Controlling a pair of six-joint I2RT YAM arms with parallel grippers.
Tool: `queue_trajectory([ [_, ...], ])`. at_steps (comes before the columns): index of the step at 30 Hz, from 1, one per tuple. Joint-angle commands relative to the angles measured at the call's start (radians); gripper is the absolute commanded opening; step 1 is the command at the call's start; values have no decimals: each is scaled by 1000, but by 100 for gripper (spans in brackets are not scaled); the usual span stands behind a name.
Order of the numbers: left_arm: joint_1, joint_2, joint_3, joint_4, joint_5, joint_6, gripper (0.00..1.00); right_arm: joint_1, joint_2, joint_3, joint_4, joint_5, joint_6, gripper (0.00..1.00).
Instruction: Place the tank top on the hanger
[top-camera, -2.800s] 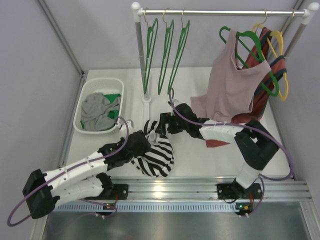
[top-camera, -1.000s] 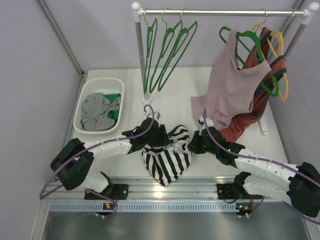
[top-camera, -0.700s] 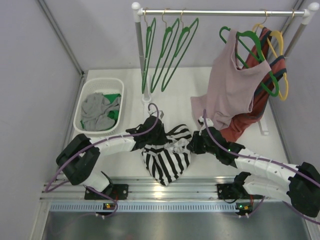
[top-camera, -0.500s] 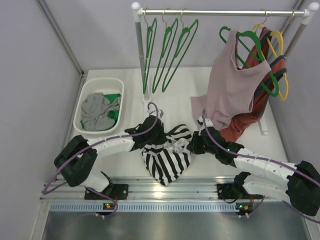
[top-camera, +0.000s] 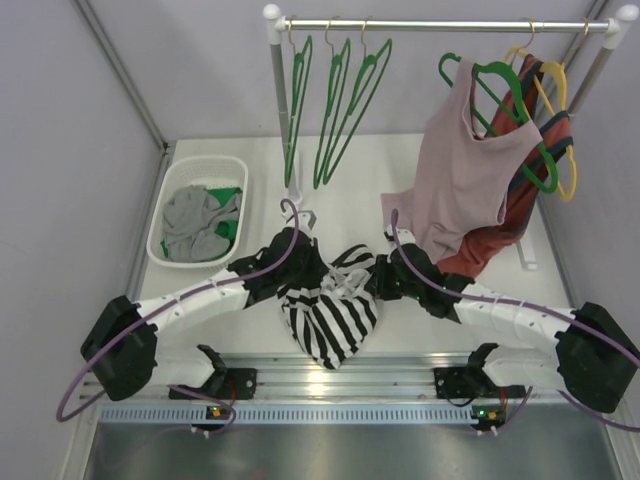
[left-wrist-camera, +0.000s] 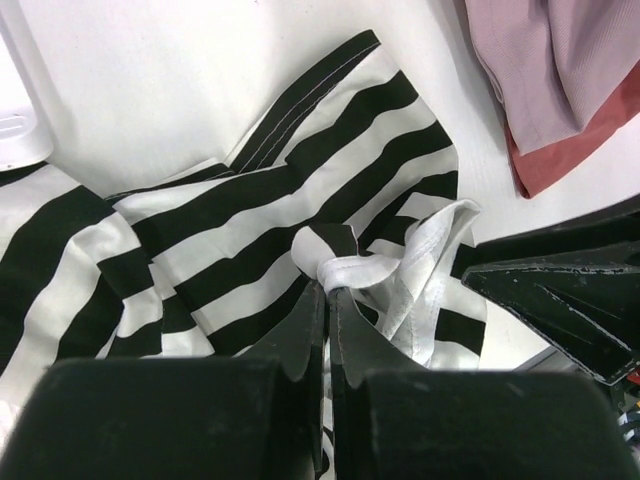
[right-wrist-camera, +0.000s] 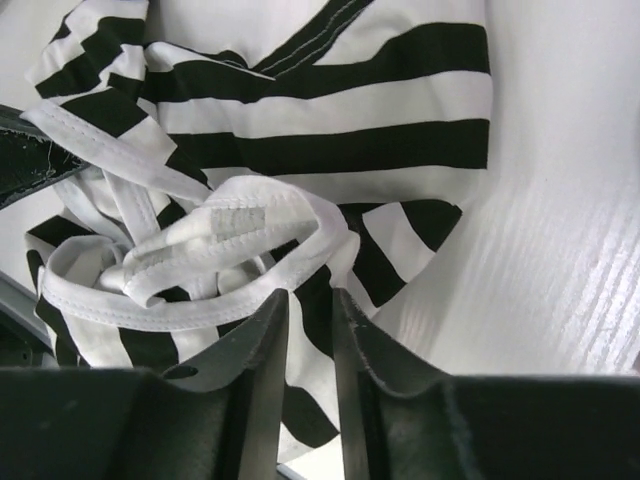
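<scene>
Tabletop (top-camera: 350, 195): white and flat, with grey walls around it and a clothes rail (top-camera: 440, 25) at the far side.
Left pincer (left-wrist-camera: 327, 290): shut tight on a white edge strip of the tank top (top-camera: 330, 310).
Right pincer (right-wrist-camera: 305, 300): its two fingers stand a little way apart, with striped cloth in the gap; I cannot tell if it grips the cloth.
Tank top: black and white stripes, bunched up between the two pincers and touching both. The rest droops down toward the near edge, on the arms' side of the pincers.
Green hangers (top-camera: 325, 140): three bare ones hang from the rail, far beyond the left pincer and well apart from the tank top.
Pink top (top-camera: 460, 170): hangs from the rail on another green hanger, beyond the right pincer. Its low edge is near that pincer.
Red cloth (top-camera: 520, 200): hangs just behind the pink top, farther to the right.
Basket (top-camera: 205, 160): white, off to the left of the left pincer, with a grey garment (top-camera: 195, 220) in it.
</scene>
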Motion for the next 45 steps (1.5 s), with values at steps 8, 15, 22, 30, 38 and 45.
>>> queue_trajectory([
  [8,3,-101,24,-37,-28,33,0,9,33,89,72,-12,-2,46],
  [15,4,-135,35,-52,-23,47,0,-9,91,100,117,-3,-12,49],
  [22,3,-150,36,-71,-22,57,0,-58,142,95,229,-117,8,28],
  [30,3,-225,72,-173,-144,68,0,-64,28,115,111,-79,-7,0],
  [38,6,-334,229,-406,-442,48,0,-67,-249,265,-201,144,-104,0],
  [45,6,-382,378,-500,-512,53,0,-67,-322,440,-368,225,-142,0],
])
